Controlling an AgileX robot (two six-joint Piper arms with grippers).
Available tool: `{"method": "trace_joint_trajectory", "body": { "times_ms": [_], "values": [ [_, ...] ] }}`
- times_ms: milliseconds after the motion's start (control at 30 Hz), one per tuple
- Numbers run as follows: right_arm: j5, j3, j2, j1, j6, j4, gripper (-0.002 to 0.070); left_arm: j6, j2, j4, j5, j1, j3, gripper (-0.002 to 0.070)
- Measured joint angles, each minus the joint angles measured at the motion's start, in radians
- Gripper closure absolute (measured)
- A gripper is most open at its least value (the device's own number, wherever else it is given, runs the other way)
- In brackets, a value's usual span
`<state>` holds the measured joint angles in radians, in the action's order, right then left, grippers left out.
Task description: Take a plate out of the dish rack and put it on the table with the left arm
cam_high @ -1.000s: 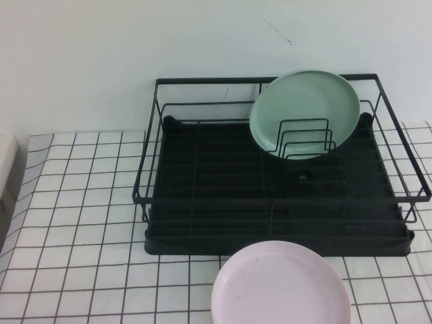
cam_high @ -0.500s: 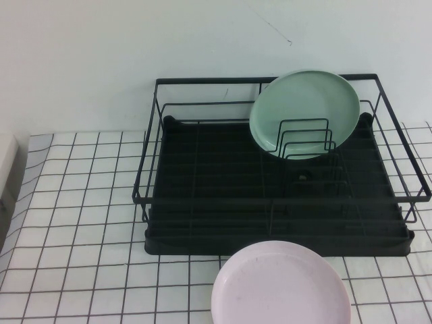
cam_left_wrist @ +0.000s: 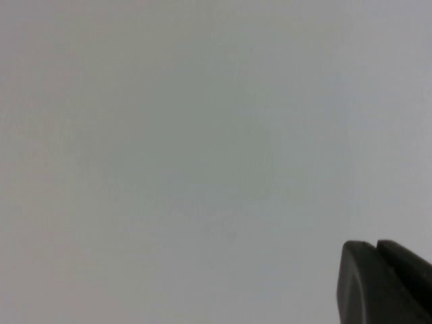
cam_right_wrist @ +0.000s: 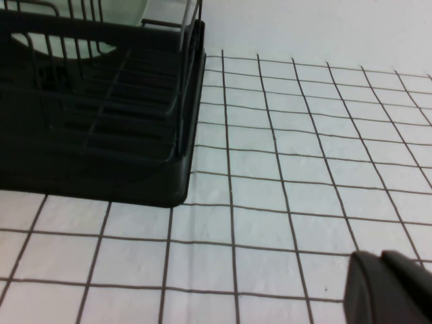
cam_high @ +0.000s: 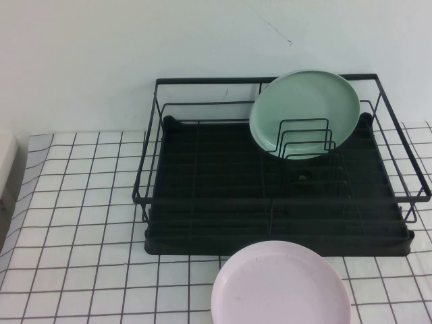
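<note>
The mint-green plate [cam_high: 305, 111] stands upright in the wire dividers at the back right of the black dish rack [cam_high: 223, 177]. Neither arm shows in the high view. In the left wrist view, my left gripper [cam_left_wrist: 376, 244] is shut and empty and faces only a plain pale surface. My right gripper [cam_right_wrist: 380, 255] is shut and empty, low over the white gridded table [cam_right_wrist: 283, 169] beside a corner of the dish rack [cam_right_wrist: 94, 101]. A bit of the mint-green plate [cam_right_wrist: 121, 8] shows behind the rack wires there.
A pale pink plate [cam_high: 280, 287] lies flat on the table [cam_high: 81, 202] against the rack's front edge. A white object [cam_high: 5, 169] sits at the table's far left edge. A pale wall stands right behind the rack.
</note>
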<state>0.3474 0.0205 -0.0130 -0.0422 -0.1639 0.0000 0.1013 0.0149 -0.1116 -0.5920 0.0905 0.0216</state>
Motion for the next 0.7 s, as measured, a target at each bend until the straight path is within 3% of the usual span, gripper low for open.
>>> {"method": "trace_joint_trajectory", "body": {
  "times_ms": [167,433,700],
  "values": [
    [0.000,0.000,0.000,0.000,0.000,0.000,0.0679,-0.068,-0.005,-0.135,0.383,-0.002,-0.096,0.0678],
    [0.000,0.000,0.000,0.000,0.000,0.000,0.0679,-0.193,-0.312,-0.162,0.807,-0.002,-0.457,0.0678],
    [0.000,0.000,0.000,0.000,0.000,0.000,0.0679,-0.217,-0.673,-0.186,0.798,-0.002,-0.605,0.0678]
  ]
}}
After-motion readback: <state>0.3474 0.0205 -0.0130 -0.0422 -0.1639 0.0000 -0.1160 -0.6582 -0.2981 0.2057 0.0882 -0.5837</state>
